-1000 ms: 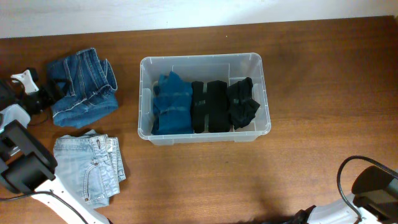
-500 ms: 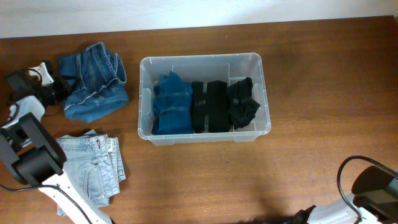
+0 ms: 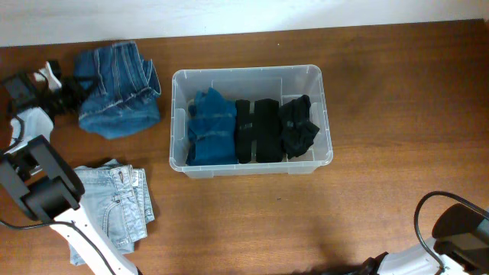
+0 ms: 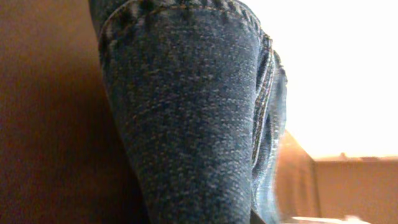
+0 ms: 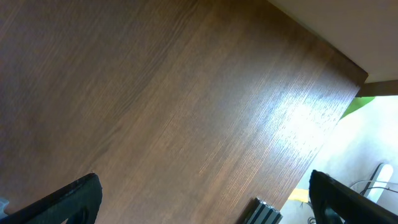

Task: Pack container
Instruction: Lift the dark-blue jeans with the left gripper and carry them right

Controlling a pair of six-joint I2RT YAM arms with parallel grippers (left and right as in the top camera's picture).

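The container (image 3: 244, 70) is a clear plastic bin at the table's middle. It holds a folded blue garment (image 3: 212, 130) at the left, a black one (image 3: 256, 131) in the middle and a smaller black one (image 3: 299, 126) at the right. Left of the bin, folded dark blue jeans (image 3: 118, 88) are bunched up, with my left gripper (image 3: 67, 98) shut on their left edge. In the left wrist view the dark blue jeans (image 4: 186, 124) fill the middle of the frame and hide the fingers. My right gripper (image 5: 211, 208) is open over bare wood, holding nothing.
A folded pair of light blue jeans (image 3: 114, 202) lies at the front left, beside my left arm's base. The right arm's base (image 3: 458, 229) sits at the front right corner. The right wrist view shows the table's edge and an aluminium rail (image 5: 267, 213).
My left gripper has shut on the dark blue jeans and drawn them right and toward the table's back. The jeans are more bunched. The right arm has not moved.
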